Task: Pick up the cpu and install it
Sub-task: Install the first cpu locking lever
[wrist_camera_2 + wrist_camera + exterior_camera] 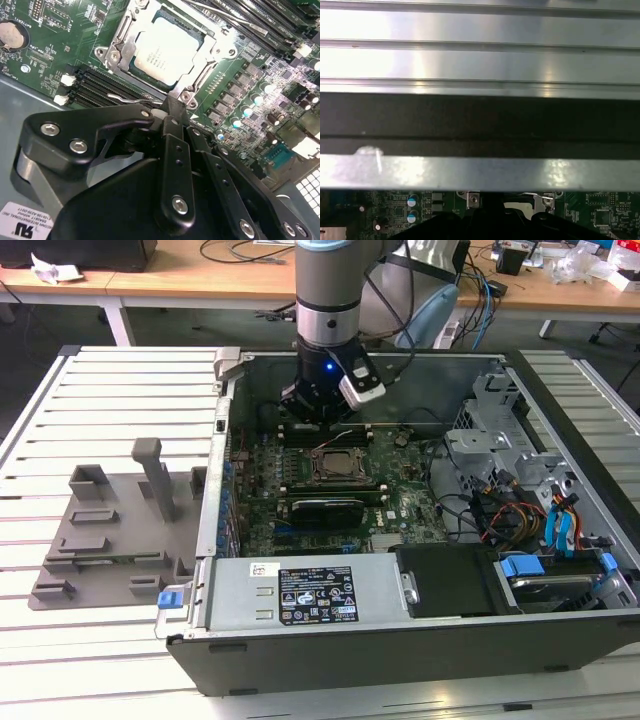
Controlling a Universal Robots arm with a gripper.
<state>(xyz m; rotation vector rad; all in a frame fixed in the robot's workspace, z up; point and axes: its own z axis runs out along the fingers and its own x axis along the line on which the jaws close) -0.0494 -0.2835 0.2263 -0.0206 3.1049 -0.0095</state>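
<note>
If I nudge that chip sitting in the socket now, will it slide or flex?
The chip looks like a rigid flat square with a metal top, so it probably won't flex. It lies inside the socket frame, whose edges would likely stop sideways sliding. Its smooth, shiny top seems slippery, and the pincer sits just beside the frame, so a nudge could skid off.
</note>
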